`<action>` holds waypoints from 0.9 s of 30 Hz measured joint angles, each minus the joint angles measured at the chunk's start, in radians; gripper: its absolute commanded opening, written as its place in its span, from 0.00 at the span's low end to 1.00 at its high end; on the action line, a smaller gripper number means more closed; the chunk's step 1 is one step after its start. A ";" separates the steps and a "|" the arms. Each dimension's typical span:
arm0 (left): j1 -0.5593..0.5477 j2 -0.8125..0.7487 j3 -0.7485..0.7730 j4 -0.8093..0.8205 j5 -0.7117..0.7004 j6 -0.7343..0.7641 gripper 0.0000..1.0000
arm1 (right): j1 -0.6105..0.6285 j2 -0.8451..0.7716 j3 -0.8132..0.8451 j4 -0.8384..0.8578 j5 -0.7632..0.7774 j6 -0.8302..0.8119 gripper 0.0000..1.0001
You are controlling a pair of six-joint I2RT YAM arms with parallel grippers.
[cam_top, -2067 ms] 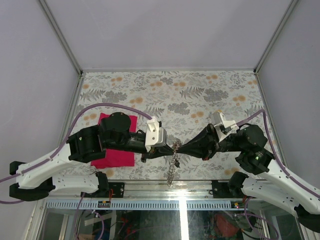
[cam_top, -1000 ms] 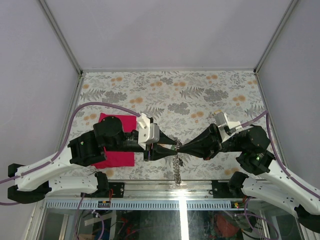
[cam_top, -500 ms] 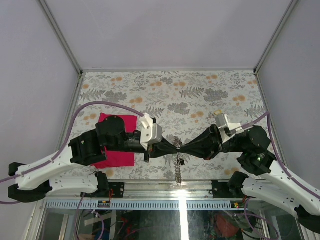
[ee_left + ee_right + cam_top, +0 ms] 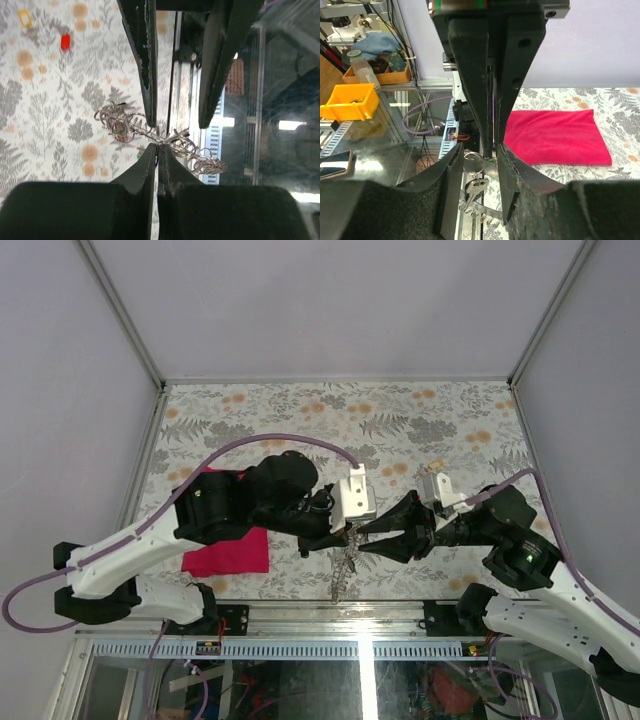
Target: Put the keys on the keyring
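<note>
Surface: floral-print table (image 4: 300, 410), grey walls around.
Keyring (image 4: 343, 560): hangs between both grippers, above the table's near edge.
Left gripper (image 4: 340, 536): clenched on the chain.
Right gripper (image 4: 375, 538): jaws apart, straddling the chain.
Handling: likely light, limp, slippery; pinch a ring, not loose links.

Left of the left gripper (image 4: 343, 534) you have a magenta cloth (image 4: 228, 552) lying flat on the floral counter (image 4: 300, 410), partly hidden. On the near side of the right gripper (image 4: 363, 538), beyond the counter's edge, you'll see a yellow bin (image 4: 347, 102), a capped bottle (image 4: 362, 69) and an orange tray (image 4: 384, 76) just behind it
</note>
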 measured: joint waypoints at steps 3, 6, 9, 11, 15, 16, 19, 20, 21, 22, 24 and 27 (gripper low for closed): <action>-0.002 0.070 0.082 -0.122 -0.032 0.018 0.00 | 0.000 0.021 -0.007 -0.003 0.008 -0.005 0.40; -0.006 0.128 0.158 -0.256 -0.075 0.038 0.00 | 0.000 0.045 -0.049 0.012 0.010 0.003 0.41; -0.009 0.134 0.174 -0.296 -0.091 0.043 0.00 | 0.000 0.065 -0.069 0.043 0.005 0.018 0.41; -0.013 0.135 0.180 -0.309 -0.098 0.045 0.00 | 0.000 0.082 -0.077 0.064 0.000 0.032 0.40; -0.019 0.140 0.182 -0.325 -0.105 0.049 0.00 | 0.000 0.105 -0.092 0.103 -0.007 0.056 0.40; -0.019 0.143 0.183 -0.328 -0.105 0.050 0.00 | 0.000 0.110 -0.094 0.111 -0.011 0.060 0.39; -0.022 0.151 0.187 -0.330 -0.107 0.053 0.00 | 0.000 0.120 -0.102 0.140 -0.021 0.072 0.38; -0.024 0.153 0.189 -0.330 -0.108 0.054 0.00 | 0.000 0.123 -0.105 0.150 -0.026 0.076 0.37; -0.025 0.155 0.192 -0.331 -0.108 0.055 0.00 | 0.000 0.126 -0.108 0.160 -0.027 0.082 0.37; -0.026 0.155 0.193 -0.330 -0.108 0.056 0.00 | 0.000 0.130 -0.111 0.167 -0.029 0.085 0.36; -0.027 0.155 0.195 -0.331 -0.109 0.056 0.00 | 0.000 0.140 -0.114 0.179 -0.031 0.090 0.35; -0.028 0.155 0.197 -0.334 -0.113 0.057 0.00 | 0.000 0.152 -0.119 0.195 -0.041 0.097 0.30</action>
